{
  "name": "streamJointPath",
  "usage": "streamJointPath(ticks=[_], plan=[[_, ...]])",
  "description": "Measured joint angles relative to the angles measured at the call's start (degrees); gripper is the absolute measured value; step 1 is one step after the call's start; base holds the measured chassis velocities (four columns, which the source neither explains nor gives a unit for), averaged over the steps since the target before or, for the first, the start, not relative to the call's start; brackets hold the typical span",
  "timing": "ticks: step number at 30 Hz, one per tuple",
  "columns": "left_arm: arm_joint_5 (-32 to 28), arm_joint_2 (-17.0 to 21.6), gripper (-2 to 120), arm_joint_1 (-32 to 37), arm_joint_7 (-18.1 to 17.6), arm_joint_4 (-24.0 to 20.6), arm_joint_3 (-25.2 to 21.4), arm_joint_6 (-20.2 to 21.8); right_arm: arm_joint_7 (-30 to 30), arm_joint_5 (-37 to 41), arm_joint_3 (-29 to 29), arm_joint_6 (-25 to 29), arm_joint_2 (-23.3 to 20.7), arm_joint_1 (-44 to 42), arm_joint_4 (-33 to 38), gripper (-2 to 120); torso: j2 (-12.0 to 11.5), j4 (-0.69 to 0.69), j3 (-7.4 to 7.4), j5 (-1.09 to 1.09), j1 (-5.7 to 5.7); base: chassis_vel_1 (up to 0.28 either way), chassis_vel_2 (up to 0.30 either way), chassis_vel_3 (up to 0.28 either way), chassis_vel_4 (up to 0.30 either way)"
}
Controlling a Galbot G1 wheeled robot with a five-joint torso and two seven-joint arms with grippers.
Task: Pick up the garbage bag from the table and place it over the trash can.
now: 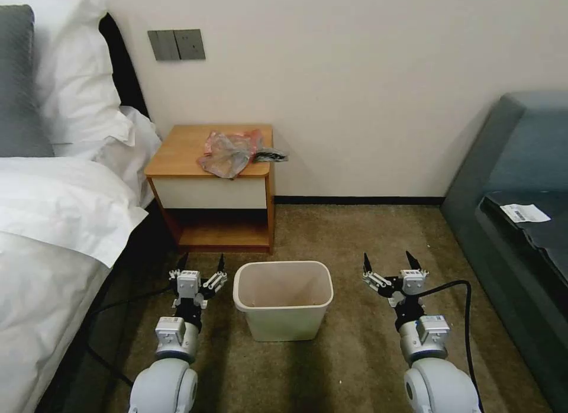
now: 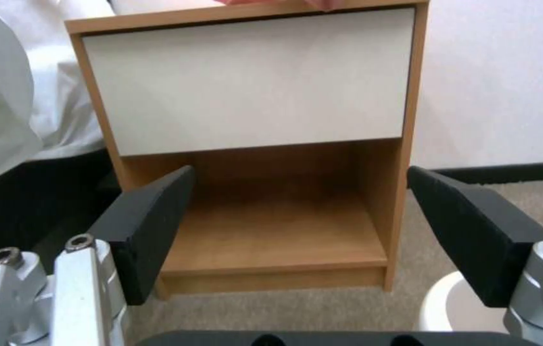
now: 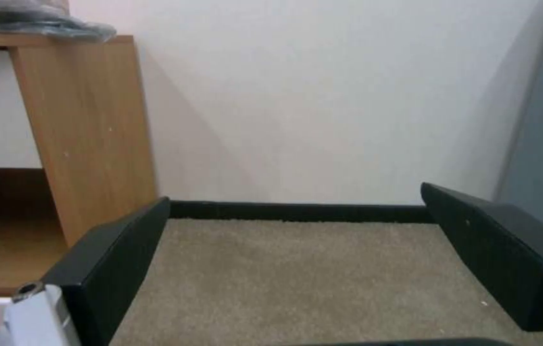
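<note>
Thin grey film with a pink band, the garbage bag [image 1: 232, 152] lies crumpled on the nightstand [image 1: 183, 152], likely light, limp and slippery; pinch a raised fold. Left tool [image 1: 202, 265] and right tool [image 1: 389, 264] hang wide open, empty, flanking the trash can [image 1: 283, 299].

No legible text, brand or number on any surface. Far right, a white paper slip [image 1: 524, 212] lies on the dark sofa [image 1: 520, 164]; it carries dark barcode-like marks, too small to read. Small labels on both gripper housings are unreadable.
</note>
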Motion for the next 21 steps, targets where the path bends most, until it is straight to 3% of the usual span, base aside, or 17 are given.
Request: streamJointPath(ticks=[21], plan=[[0.00,0.00,85,0.00,0.00,0.00,0.00,0.00,0.00,0.00,0.00,0.00,0.00,0.00,0.00,100,0.00,0.00,0.00,0.00,0.00,0.000,0.000,0.000,0.000]])
